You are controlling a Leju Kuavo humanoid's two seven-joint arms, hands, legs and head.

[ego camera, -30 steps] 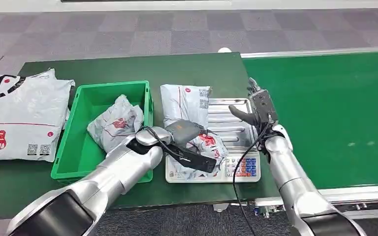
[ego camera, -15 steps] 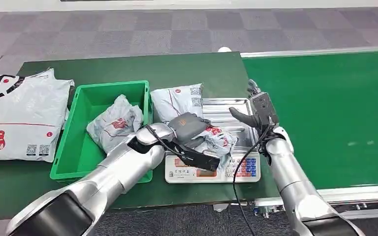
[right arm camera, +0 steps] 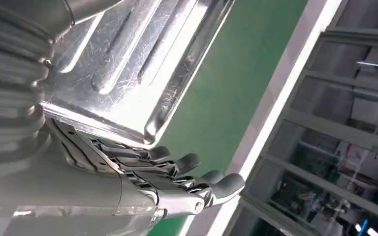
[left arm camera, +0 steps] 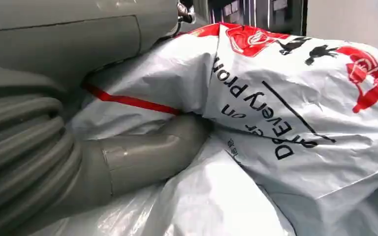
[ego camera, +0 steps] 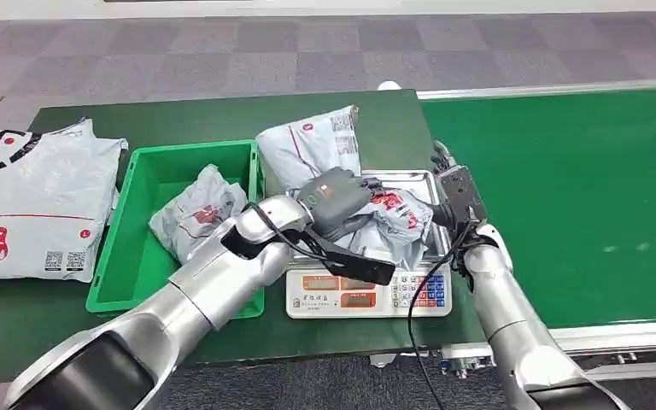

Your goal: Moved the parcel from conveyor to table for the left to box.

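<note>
My left hand (ego camera: pixel 335 203) grips a crumpled grey-white parcel (ego camera: pixel 312 147) with red print and holds it raised above the steel tray (ego camera: pixel 417 182) of a weighing scale (ego camera: pixel 342 292). Its far end tilts up towards the table's back. In the left wrist view the thick thumb (left arm camera: pixel 147 157) presses into the parcel (left arm camera: pixel 285 103), whose black lettering and red logo show. My right hand (ego camera: pixel 457 198) hovers at the tray's right edge with nothing in it. The right wrist view has its fingers (right arm camera: pixel 197 179) stretched out straight beside the tray's rim (right arm camera: pixel 142 98).
A green bin (ego camera: pixel 132 269) left of the scale holds another crumpled parcel (ego camera: pixel 196 213). A large flat parcel (ego camera: pixel 34 205) lies at the table's far left. The green conveyor belt (ego camera: pixel 581 196) runs along the right, next to the scale.
My left hand has lifted the parcel off the scale tray, up and towards the back of the table. The right hand has stayed almost where it was.
</note>
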